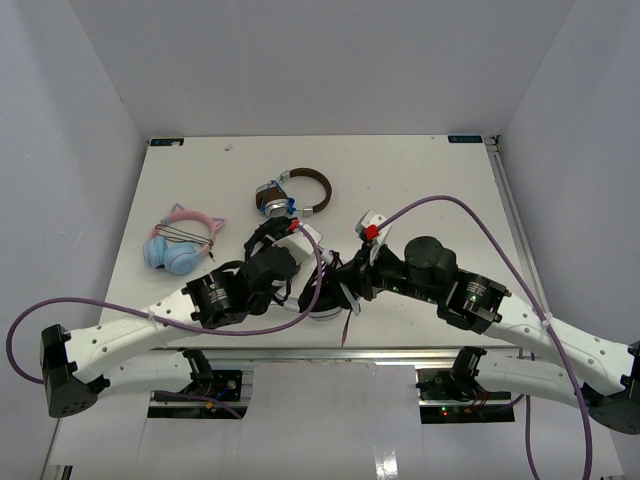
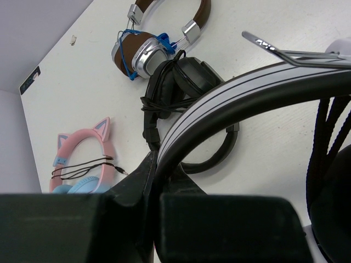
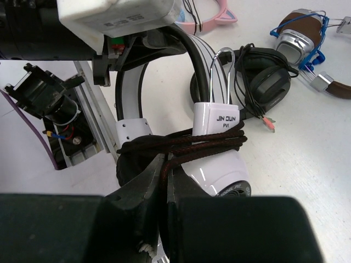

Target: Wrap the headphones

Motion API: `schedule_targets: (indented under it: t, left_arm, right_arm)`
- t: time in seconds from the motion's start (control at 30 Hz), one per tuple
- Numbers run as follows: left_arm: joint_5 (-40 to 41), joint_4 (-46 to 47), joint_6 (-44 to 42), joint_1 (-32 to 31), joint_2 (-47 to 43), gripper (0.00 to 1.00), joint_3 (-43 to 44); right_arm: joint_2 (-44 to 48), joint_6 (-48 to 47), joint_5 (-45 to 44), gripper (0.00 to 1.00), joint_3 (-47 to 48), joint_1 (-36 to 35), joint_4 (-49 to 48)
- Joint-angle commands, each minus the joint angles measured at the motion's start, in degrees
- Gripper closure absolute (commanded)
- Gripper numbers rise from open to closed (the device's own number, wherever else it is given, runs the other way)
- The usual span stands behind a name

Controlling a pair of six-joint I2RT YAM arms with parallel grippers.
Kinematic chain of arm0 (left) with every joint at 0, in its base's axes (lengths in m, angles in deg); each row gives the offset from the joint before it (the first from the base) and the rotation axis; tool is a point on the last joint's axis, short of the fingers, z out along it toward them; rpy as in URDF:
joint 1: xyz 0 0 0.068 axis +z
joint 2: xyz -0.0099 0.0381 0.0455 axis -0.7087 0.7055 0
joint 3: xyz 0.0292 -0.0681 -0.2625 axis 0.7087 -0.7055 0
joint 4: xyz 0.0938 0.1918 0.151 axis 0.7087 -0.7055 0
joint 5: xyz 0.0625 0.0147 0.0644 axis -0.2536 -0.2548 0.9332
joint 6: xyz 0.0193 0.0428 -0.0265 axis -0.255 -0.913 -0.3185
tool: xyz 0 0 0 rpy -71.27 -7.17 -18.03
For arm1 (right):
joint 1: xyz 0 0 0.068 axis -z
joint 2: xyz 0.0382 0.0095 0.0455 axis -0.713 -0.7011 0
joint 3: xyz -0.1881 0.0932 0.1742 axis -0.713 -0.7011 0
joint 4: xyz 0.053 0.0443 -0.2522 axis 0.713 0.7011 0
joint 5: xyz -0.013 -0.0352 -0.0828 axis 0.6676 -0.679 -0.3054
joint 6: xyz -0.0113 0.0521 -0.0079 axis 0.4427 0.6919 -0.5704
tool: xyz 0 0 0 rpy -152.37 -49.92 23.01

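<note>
The white headphones (image 1: 324, 312) with black ear pads are held up between my two grippers near the table's front edge. My left gripper (image 2: 154, 171) is shut on the white headband (image 2: 247, 93), which arches up and to the right in the left wrist view. The thin dark braided cable (image 3: 192, 143) is wound several times around the white ear cup (image 3: 219, 172) and its yoke. My right gripper (image 3: 166, 164) is shut on a strand of that cable just below the windings. In the top view the left gripper (image 1: 300, 262) and the right gripper (image 1: 345, 285) are close together.
All-black headphones (image 1: 262, 238) lie just behind the grippers, also in the left wrist view (image 2: 186, 82) and the right wrist view (image 3: 263, 82). Brown-banded silver headphones (image 1: 295, 190) lie farther back. Pink and blue cat-ear headphones (image 1: 180, 242) lie at the left. The table's front rail (image 1: 330, 352) is close below.
</note>
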Motion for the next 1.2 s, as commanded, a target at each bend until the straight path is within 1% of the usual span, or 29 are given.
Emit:
schedule_targets:
  t: [0.0, 0.13, 0.37, 0.77, 1.0, 1.17]
  left_arm:
    - [4.7, -1.6, 4.8, 0.8, 0.8, 1.00, 4.3]
    - [4.8, -4.8, 9.7, 0.8, 2.4, 1.00, 7.8]
    - [4.6, -10.7, 15.4, 0.8, 4.2, 1.00, 13.9]
    - [5.4, -17.5, 24.3, 0.8, 7.4, 1.00, 18.1]
    - [5.2, -20.4, 29.1, 0.8, 8.1, 1.00, 20.6]
    - [5.9, -24.9, 33.7, 0.8, 9.5, 1.00, 24.3]
  right_arm:
    - [2.7, 1.7, 8.2, 0.89, -1.1, -1.1, -6.7]
    - [4.2, 2.9, 10.8, 0.87, -4.5, -1.1, -10.9]
    - [4.8, 4.6, 12.4, 0.85, -6.2, -1.1, -13.2]
    - [3.6, 6.4, 13.0, 0.82, -7.4, -1.1, -16.4]
    - [1.4, 6.9, 8.4, 0.81, -8.1, -1.1, -16.4]
    - [0.6, 7.4, 6.6, 0.79, -8.0, -1.8, -16.8]
